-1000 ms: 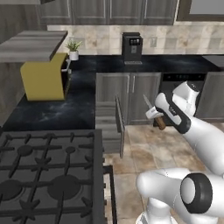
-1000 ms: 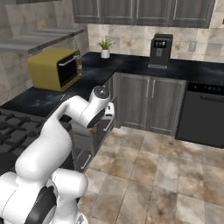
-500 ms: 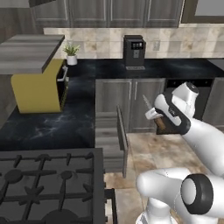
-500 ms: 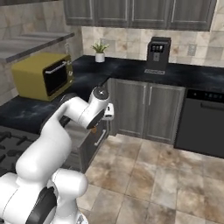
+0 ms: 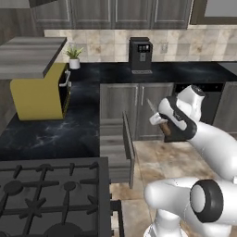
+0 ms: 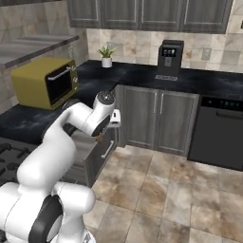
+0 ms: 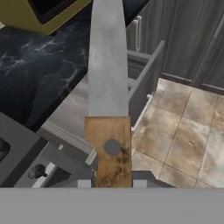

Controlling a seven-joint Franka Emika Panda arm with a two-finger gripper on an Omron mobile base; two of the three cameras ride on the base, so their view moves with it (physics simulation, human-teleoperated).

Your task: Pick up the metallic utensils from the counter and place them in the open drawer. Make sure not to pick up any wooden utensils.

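Observation:
My gripper [image 5: 160, 121] is shut on a knife [image 7: 107, 65], one of the metallic utensils, with a silver blade and a brown handle [image 7: 112, 151]. It hangs in the air over the tile floor, just right of the open drawer [image 5: 114, 144]. In the hand view the blade points over the drawer's grey inside [image 7: 72, 109] and its front panel [image 7: 146, 83], with my gripper [image 7: 111, 183] at the handle's base. From the right, my gripper [image 6: 106, 129] is beside the drawer [image 6: 97, 148]. The black counter [image 5: 55, 132] lies left of it. The wooden utensils are out of view.
A yellow microwave [image 5: 39, 95] stands on the counter's left part, with a gas stove [image 5: 51, 194] in front of it. A coffee machine [image 5: 140, 54] and a potted plant [image 5: 73, 56] stand at the back. A dishwasher [image 6: 218, 135] is on the right; tile floor [image 6: 156, 190] lies open.
The whole picture has shifted, so the base has driven: the stove takes up less of the left base view. The arm keeps the knife in the same pose.

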